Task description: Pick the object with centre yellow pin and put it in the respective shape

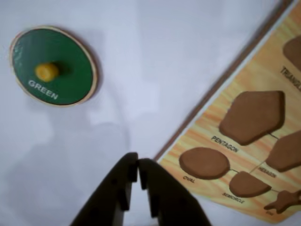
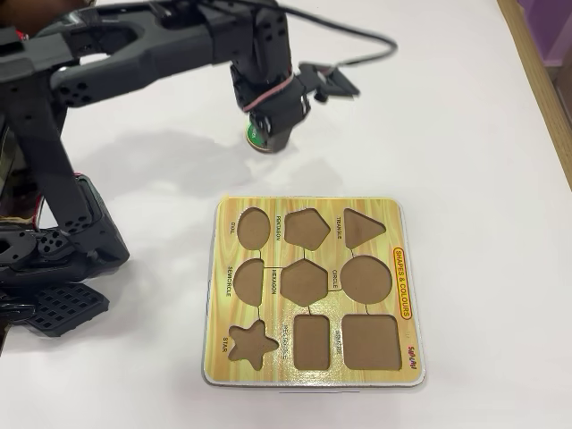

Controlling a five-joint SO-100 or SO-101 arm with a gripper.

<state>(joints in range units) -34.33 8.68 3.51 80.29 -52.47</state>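
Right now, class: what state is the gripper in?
Gripper: closed, holding nothing; the green disc lies apart on the white table.

In the overhead view the white table [image 2: 465, 125] lies bare to the right of and far beyond the shape board [image 2: 313, 290], so passage there is free. The arm [image 2: 161, 45] spans the far left, its gripper [image 1: 138, 165] above the green disc [image 1: 53, 65], hiding most of it from overhead. In the wrist view, bare table separates disc and board edge, and in the overhead view the CIRCLE cut-out [image 2: 365, 278] lies uncovered.
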